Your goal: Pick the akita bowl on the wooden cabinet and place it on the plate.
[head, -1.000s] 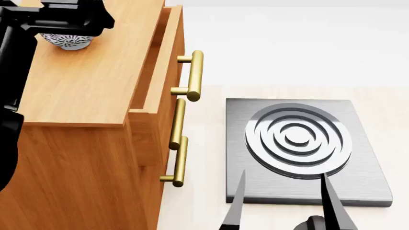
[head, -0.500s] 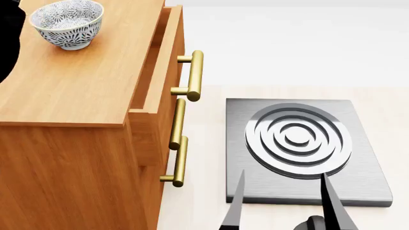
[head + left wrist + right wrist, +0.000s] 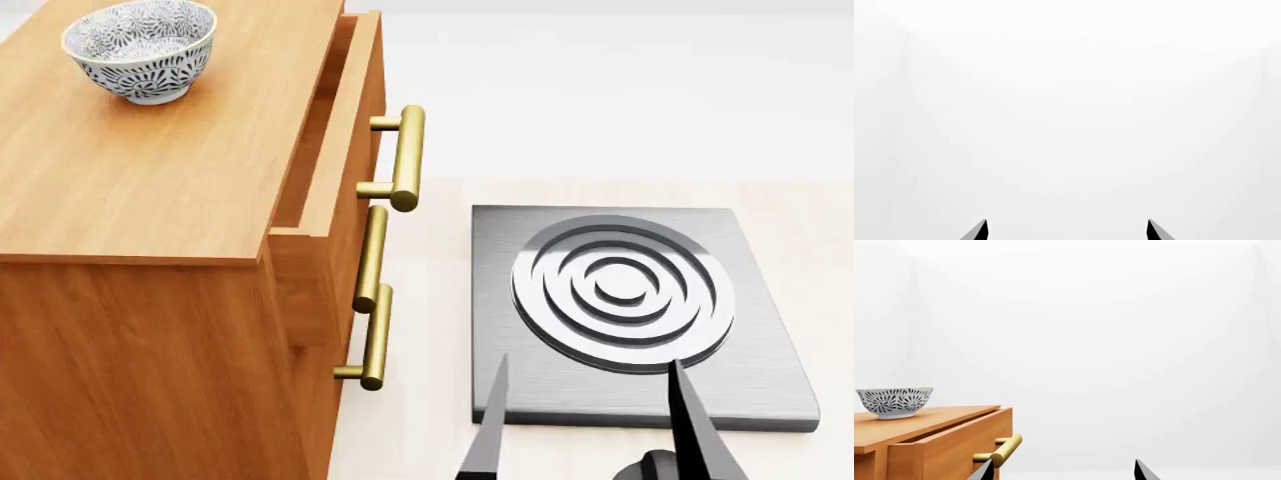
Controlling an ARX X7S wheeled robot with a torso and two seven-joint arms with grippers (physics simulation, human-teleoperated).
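The akita bowl (image 3: 139, 50), white with a dense dark floral pattern, stands upright on the far left of the wooden cabinet (image 3: 174, 170) top; it also shows in the right wrist view as the bowl (image 3: 895, 402) on the cabinet (image 3: 934, 440). My right gripper (image 3: 587, 425) hangs open and empty low at the front, over the near edge of a grey slab, well right of the bowl; its tips (image 3: 1064, 471) are wide apart. My left gripper (image 3: 1066, 231) is open, faces only blank white, and is outside the head view. The plate is out of view.
A grey metal slab with raised concentric rings (image 3: 621, 290) lies on the pale floor right of the cabinet. Brass bar handles (image 3: 407, 155) stick out from the cabinet's drawers, and the top drawer stands slightly pulled out.
The left arm, which hung over the bowl a second ago, has drawn back out of the head view. The bowl stays put on the cabinet. The right gripper has barely shifted.
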